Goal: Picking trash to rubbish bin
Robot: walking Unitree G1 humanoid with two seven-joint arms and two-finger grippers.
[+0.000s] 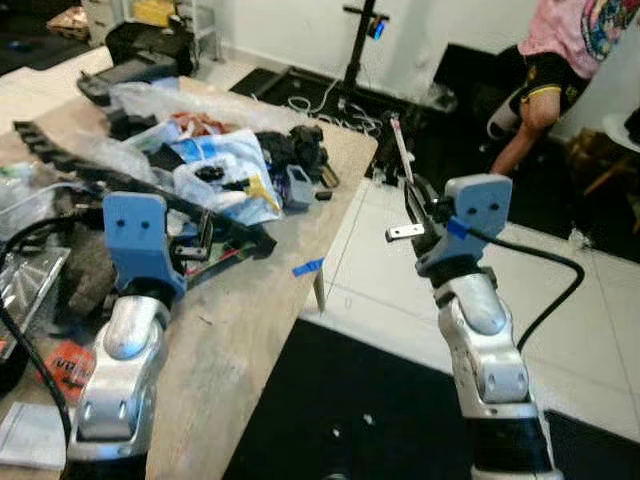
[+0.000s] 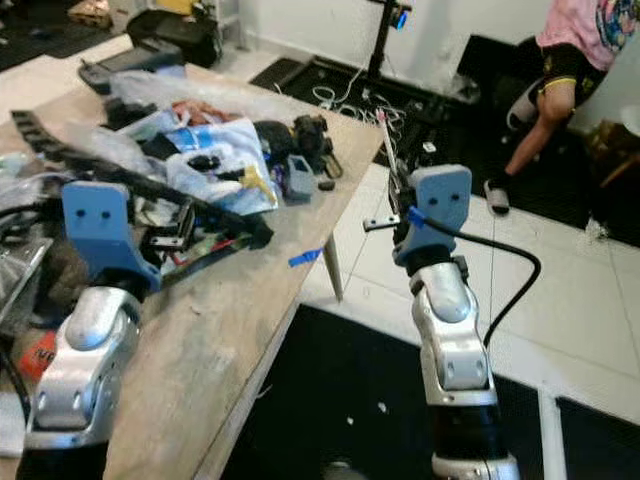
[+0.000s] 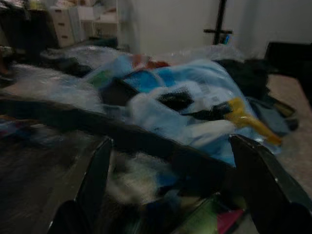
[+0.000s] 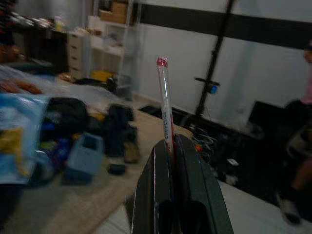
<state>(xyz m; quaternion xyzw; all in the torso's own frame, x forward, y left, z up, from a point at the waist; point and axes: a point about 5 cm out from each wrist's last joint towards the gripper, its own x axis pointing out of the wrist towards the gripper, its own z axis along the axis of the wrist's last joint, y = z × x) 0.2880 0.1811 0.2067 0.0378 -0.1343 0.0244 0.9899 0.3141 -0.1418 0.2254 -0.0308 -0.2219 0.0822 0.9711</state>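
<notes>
Clutter covers the pale wooden table (image 1: 250, 330), which runs from about seven o'clock up to twelve in the head views: a crumpled light-blue and white plastic bag (image 1: 225, 165), a long black ribbed strip (image 1: 150, 190) lying across the heap, a small grey-blue box (image 1: 298, 185), dark bundled gear near the far corner and a scrap of blue tape (image 1: 308, 267) close to the table's right edge. White floor tiles (image 1: 580, 320) spread beyond that edge, a black mat (image 1: 350, 400) lies at six o'clock, a black stand with tangled white cables rises at twelve, and a person in a pink top (image 1: 575, 35) bends at one o'clock. The right gripper (image 4: 169, 146), held up over the tiles off the table's edge at about three o'clock, has its fingers pressed together on a thin clear plastic straw wrapper with a red tip (image 4: 164, 97) — the wrapper stands upright above them. The left gripper (image 3: 170, 170) hovers low over the pile at nine o'clock, fingers spread wide, nothing between them. Open floor lies to the right of the table.
</notes>
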